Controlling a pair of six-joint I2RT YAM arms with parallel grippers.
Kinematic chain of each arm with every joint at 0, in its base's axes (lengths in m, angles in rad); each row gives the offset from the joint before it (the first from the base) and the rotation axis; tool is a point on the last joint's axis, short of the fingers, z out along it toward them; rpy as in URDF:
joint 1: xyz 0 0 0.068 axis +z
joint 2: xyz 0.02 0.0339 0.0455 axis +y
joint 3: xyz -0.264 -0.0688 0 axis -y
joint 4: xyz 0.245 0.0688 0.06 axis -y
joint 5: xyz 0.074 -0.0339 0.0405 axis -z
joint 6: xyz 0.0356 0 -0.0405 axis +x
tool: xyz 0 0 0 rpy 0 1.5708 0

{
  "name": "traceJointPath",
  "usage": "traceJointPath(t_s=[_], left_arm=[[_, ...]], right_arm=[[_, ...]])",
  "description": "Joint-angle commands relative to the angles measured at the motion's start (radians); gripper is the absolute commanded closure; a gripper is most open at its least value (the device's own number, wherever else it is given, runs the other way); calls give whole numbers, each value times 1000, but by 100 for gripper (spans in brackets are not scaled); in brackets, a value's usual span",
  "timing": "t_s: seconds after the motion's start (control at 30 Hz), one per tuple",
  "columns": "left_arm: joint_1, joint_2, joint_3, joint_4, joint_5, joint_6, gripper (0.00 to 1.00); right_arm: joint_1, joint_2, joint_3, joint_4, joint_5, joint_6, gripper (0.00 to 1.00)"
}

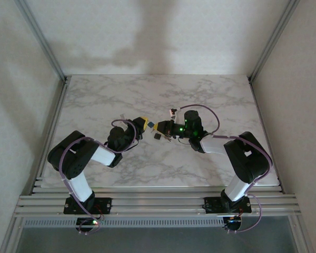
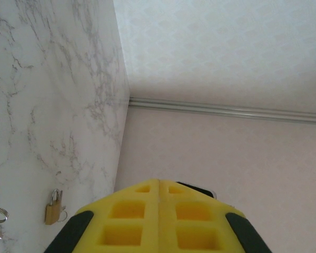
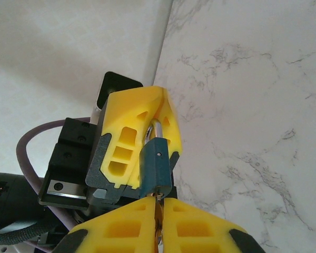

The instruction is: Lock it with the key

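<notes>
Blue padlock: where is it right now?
The blue padlock is at the centre of the right wrist view, its shackle clamped in the left gripper, with the right gripper shut on the key just below.

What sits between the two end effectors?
Right wrist view: the blue padlock, its shackle in the left end effector, and the key pinched by the right end effector.

**Plastic, Metal and Marble at the Gripper Tips**

The fingers of the left gripper are moulded in matt yellow plastic with square recesses. The same plastic is seen on the right gripper. Between the left fingers a padlock is shown with a smooth, dull blue-grey body and a glossy bare-metal shackle. At the right gripper's tips a brass-coloured key is glimpsed. Beneath both tools the table is finished in a smooth white marble pattern.
</notes>
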Motion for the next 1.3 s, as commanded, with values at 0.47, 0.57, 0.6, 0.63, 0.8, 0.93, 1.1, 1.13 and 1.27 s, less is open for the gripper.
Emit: traceJointPath(t_s=[0.47, 0.57, 0.6, 0.63, 0.8, 0.93, 1.1, 1.13, 1.27], left_arm=[[-9, 25, 26, 53, -1, -11, 100], [-8, 30, 32, 54, 0, -16, 100], [-9, 32, 32, 54, -1, -15, 100], [-9, 31, 31, 55, 0, -15, 100], [-9, 28, 24, 58, -6, -16, 100], [-8, 28, 24, 59, -7, -17, 100], [-6, 28, 26, 61, -9, -17, 100], [-5, 28, 26, 61, -9, -17, 100], [0, 29, 24, 64, -12, -18, 100]], right_arm=[[2, 6, 12, 21, -28, 2, 100], [3, 6, 13, 19, -34, 4, 100], [3, 5, 13, 19, -36, 3, 100], [2, 6, 14, 19, -35, 2, 100], [3, 4, 20, 2, -42, -5, 100], [3, 1, 22, -8, -43, -11, 100], [3, 3, 28, -27, -48, -15, 100], [2, 2, 30, -25, -49, -15, 100], [3, 1, 29, -18, -53, -15, 100]])
